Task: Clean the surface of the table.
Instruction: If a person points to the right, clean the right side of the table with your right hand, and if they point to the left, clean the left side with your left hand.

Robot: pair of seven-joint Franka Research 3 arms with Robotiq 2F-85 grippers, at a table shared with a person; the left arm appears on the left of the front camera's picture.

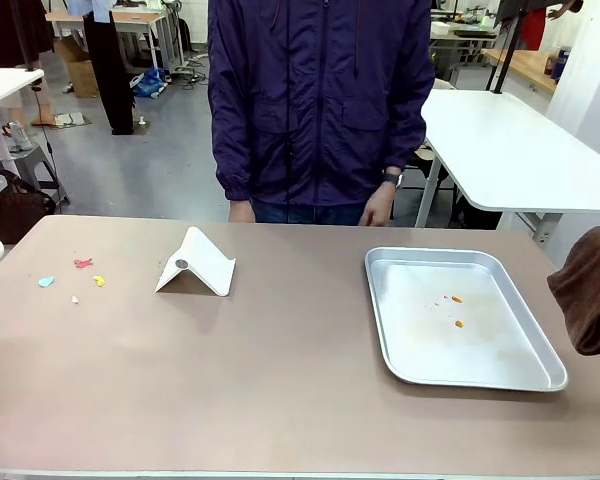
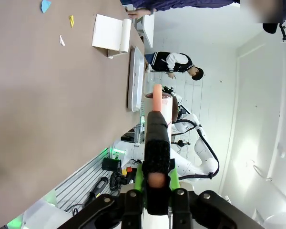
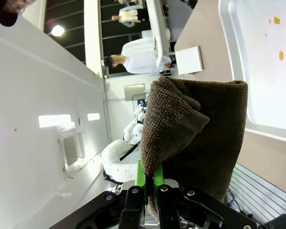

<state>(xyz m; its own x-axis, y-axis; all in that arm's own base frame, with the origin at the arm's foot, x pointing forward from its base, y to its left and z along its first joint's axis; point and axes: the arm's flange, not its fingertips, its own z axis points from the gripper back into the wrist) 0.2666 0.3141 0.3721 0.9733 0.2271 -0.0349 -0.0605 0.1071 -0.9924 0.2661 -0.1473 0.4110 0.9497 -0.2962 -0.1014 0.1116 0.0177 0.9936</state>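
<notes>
Front view: the table [image 1: 280,380], wide with a brownish top, runs across the picture, and a person [image 1: 318,100] in a dark jacket stands at its far edge. A few small coloured scraps [image 1: 75,280] lie at my left. Near them stands a folded white stand [image 1: 196,264]. A silver tray [image 1: 540,345] with orange crumbs [image 1: 457,311] sits to my right. A brown cloth [image 1: 588,288] hangs at the right edge of the picture.

Left wrist view: my left gripper [image 2: 156,183] is clamped narrow on a black bar-shaped tool [image 2: 157,138] with a pale orange tip. I cannot tell what kind of tool it is. The table top is off to one side, well apart from the tool.

Right wrist view: my right gripper [image 3: 150,183] pinches the folded brown cloth, which drapes over my fingers. The tray and the white stand lie beyond it.

By my judgement, the cleaning is barely begun, since the scraps are on the table and neither the cloth nor the tool touches it. The next move calls for lowering the cloth flat to the top, or bringing the tool over to the scraps on my left, while keeping clear of the stand.
</notes>
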